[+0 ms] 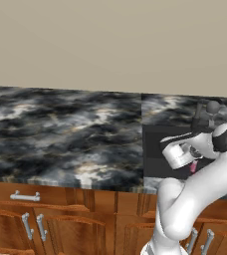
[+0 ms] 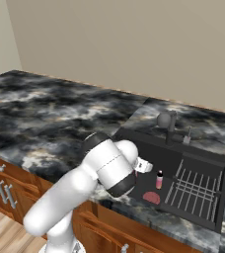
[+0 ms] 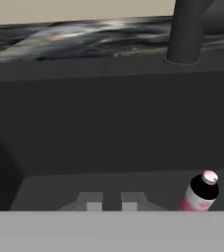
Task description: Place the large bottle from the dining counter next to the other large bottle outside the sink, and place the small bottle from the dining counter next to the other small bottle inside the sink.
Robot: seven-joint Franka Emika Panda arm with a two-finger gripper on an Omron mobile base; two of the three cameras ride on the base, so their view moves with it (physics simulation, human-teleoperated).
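Observation:
My gripper [image 3: 109, 202] reaches down into the black sink [image 2: 149, 148], just above its floor. It is open, with nothing between the fingertips [image 3: 88, 201]. A small pink bottle [image 2: 159, 179] with a dark top stands upright on the sink floor, close to the right of the hand and apart from it. The same bottle [image 3: 200, 193] shows at the lower right of the hand view, and as a pink sliver [image 1: 193, 167] under the hand in the left base view. I cannot tell which of the two small bottles it is. Both large bottles and the dining counter are out of view.
A grey faucet [image 2: 165, 121] rises at the sink's back rim. A metal grid rack [image 2: 196, 190] fills the basin's right half. A flat pinkish-red oval [image 2: 152, 197] lies on the sink floor near the front wall. Marbled counter [image 1: 60, 134] stretches left over wooden cabinets [image 1: 31, 219].

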